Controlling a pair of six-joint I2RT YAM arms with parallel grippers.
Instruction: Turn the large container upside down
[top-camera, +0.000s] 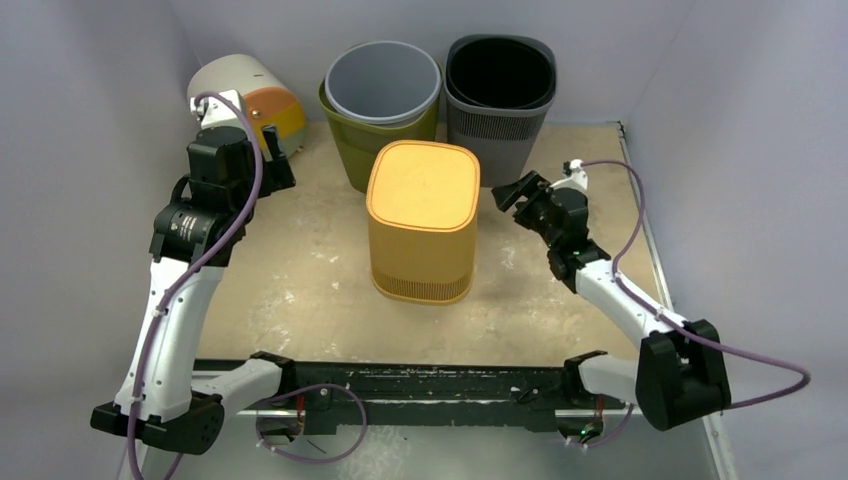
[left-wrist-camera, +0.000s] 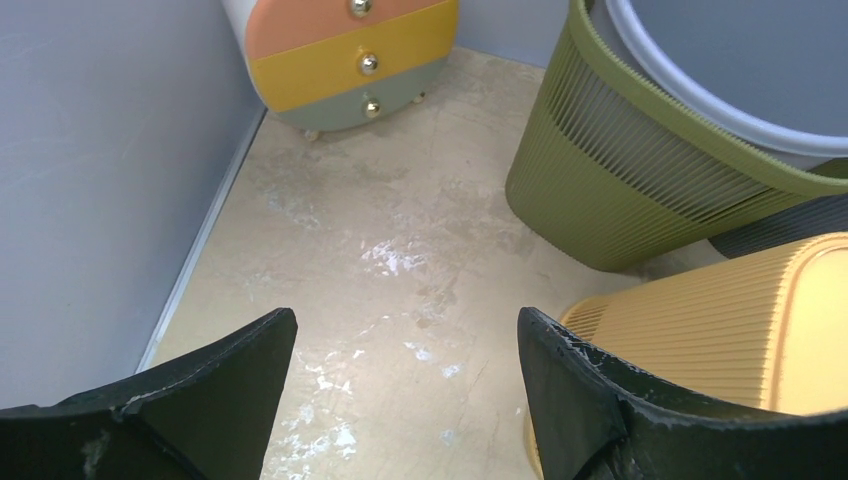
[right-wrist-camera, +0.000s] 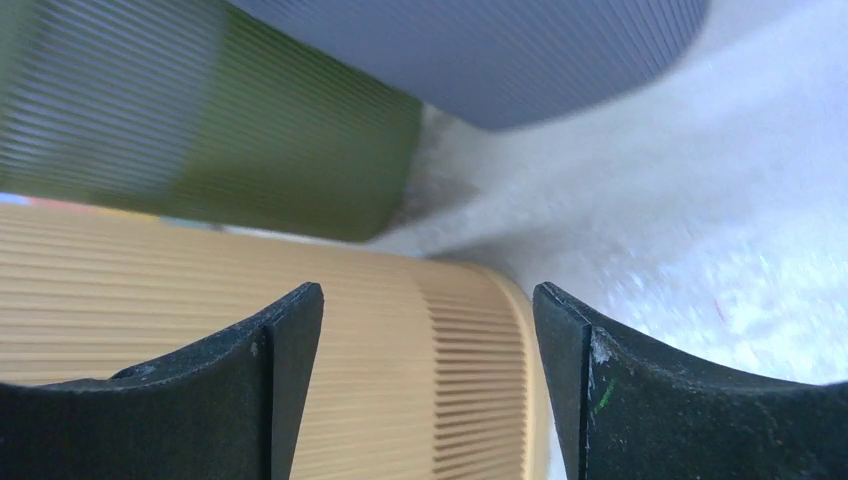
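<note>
1. Note the green bin (top-camera: 360, 150), a grey bin (top-camera: 345, 85) nested inside, the black bin (top-camera: 498, 130) and the drawer unit (top-camera: 245, 90) behind.
2. Find the yellow bin (top-camera: 420, 220) mid-table (top-camera: 300, 260), base up.
3. See the left gripper (left-wrist-camera: 405, 325) and right gripper (right-wrist-camera: 428, 295) spread wide, holding nothing.

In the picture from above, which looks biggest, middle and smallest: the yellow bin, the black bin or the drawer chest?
Largest, tied: yellow bin and black bin look about alike; yellow stands nearer the camera, so I won't rank them.
Smallest: drawer chest, partly hidden by the left arm.
</note>
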